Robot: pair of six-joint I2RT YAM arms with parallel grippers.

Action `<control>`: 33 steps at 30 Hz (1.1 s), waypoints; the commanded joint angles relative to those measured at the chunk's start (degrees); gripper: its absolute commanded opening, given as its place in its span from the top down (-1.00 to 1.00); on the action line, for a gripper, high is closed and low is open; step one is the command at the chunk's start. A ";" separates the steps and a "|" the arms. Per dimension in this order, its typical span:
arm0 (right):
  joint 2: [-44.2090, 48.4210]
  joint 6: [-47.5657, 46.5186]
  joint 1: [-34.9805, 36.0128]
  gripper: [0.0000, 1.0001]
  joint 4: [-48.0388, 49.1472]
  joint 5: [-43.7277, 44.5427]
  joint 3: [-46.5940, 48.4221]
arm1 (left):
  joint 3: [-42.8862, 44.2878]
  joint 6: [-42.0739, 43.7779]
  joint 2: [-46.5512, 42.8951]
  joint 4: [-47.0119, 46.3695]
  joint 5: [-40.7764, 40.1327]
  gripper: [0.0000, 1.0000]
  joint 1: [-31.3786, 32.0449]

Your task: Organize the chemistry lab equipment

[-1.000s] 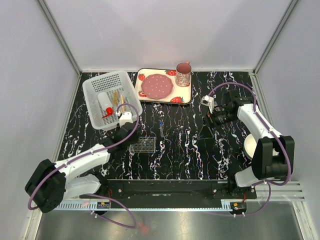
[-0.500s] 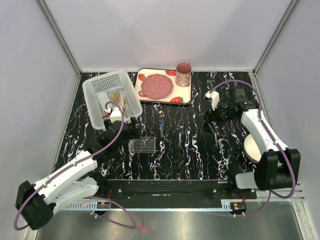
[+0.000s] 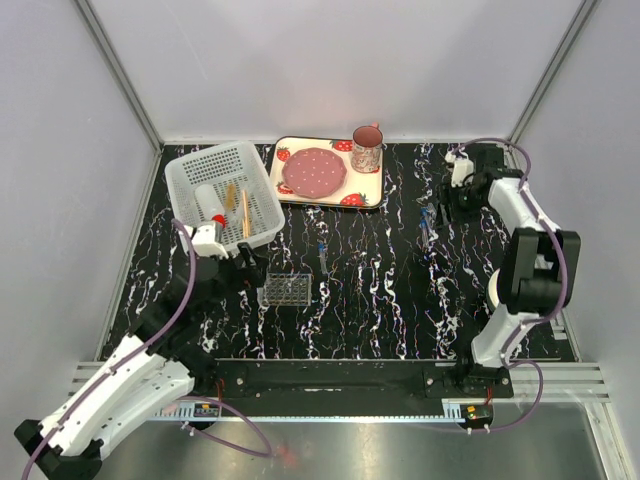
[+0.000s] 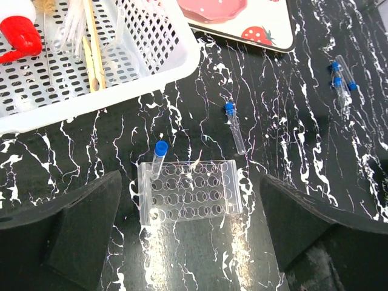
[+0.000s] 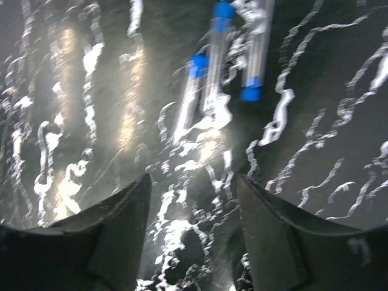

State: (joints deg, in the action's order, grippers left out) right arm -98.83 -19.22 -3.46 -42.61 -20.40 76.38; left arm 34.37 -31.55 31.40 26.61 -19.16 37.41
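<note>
**Meanwhile, both grippers stand open near the tubes**

From above, the left gripper (image 3: 235,265) hangs over the black, white-veined worktop (image 3: 380,310). It sits between the white perforated basket (image 3: 190,165) and the clear grid rack (image 3: 285,290), jaws spread and empty. The basket holds the red-capped bottle (image 3: 212,203) and the wooden sticks (image 3: 243,212). A loose tube (image 3: 322,255) lies to the right of the rack. At the back sits the strawberry tray (image 3: 368,190), carrying a pink plate (image 3: 315,172) and a mug (image 3: 367,148). The right gripper (image 3: 452,205) reaches to the far right of the worktop, just beside a cluster of tubes (image 3: 430,218).

Seen from the left wrist, the fingers (image 4: 79,230) sit wide apart at the lower corners. Only the clear grid rack (image 4: 191,194) lies between them, resting on the worktop and untouched. One blue-capped tube (image 4: 159,159) stands tilted in the rack's far left corner. The loose tube (image 4: 235,127) lies flat beyond the rack, apart from it, and the cluster of tubes (image 4: 341,79) lies at the upper right. The basket's corner fills the upper left, with the red-capped bottle (image 4: 18,24) and the wooden sticks (image 4: 94,48) inside.

Seen from the right wrist, blurred, the fingers (image 5: 115,236) are parted over bare worktop. The cluster of tubes (image 5: 209,66), three with blue caps, lies side by side just ahead of the tips, not gripped.
</note>
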 commanded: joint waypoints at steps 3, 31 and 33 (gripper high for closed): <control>-11.02 2.08 -1.11 0.01 -3.61 8.01 14.22 | -0.18 -1.05 -5.29 3.18 1.14 -0.98 -0.32; -31.68 1.91 -1.19 0.18 -11.79 4.76 34.00 | -0.44 -1.58 -6.26 4.33 1.84 -0.98 -0.32; -32.65 1.91 -1.19 0.18 -12.58 4.76 35.41 | -0.44 -1.67 -6.09 4.33 1.93 -0.98 -0.32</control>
State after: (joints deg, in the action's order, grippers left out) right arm -129.97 -17.54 -4.97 -53.71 -14.66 107.11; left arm 33.12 -33.06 25.23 32.14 -18.15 37.39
